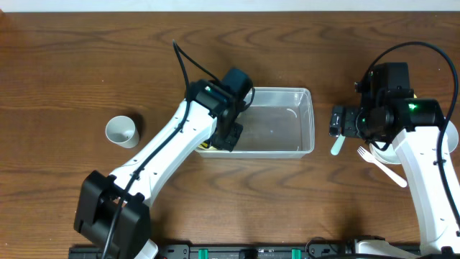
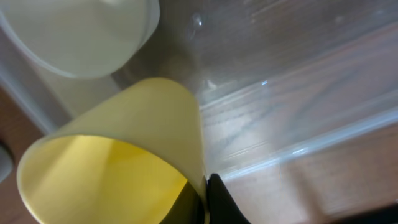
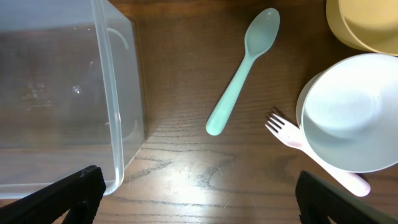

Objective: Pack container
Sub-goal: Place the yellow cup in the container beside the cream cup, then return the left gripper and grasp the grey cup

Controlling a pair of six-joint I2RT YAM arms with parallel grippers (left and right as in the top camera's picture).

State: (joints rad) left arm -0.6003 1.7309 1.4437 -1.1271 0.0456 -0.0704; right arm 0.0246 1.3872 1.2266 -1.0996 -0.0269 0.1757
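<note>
Overhead and wrist views of a desk [image 1: 72, 57] bearing the clear container [image 1: 287, 119], which is set between the two arms.

The left jaws are held above one end of the container and are clenched on the wall of a yellow cup [image 2: 118, 155]. The cup is held tilted, and its open mouth is turned toward the wrist camera. One dark finger [image 2: 217, 199] is seen pressed against the cup's edge. Beyond the held cup, a pale round vessel [image 2: 81, 31] is seen within the container's wall [image 2: 298, 93]; whether it is a cup or a bowl cannot be told. In the overhead view this end of the tub is hidden by the arm, and only a sliver of yellow is shown.

The right jaws are released, and their fingers [image 3: 81, 193] are spread wide above the bare desk just outside the container's other end. The portion of the container [image 3: 124, 93] shown ahead of one finger is seen to hold nothing. Ahead of the gap between the fingers a mint spoon [image 3: 239, 74] is laid flat on the desk. Ahead of the other finger a pink fork [image 3: 283, 127] is partly covered by a white bowl [image 3: 351, 112], and a yellow bowl [image 3: 367, 22] is placed just beyond it. Both bowls appear empty.

A pale cup [image 1: 122, 131] is stood upright on the desk, well apart from the left jaws and outside the container.
</note>
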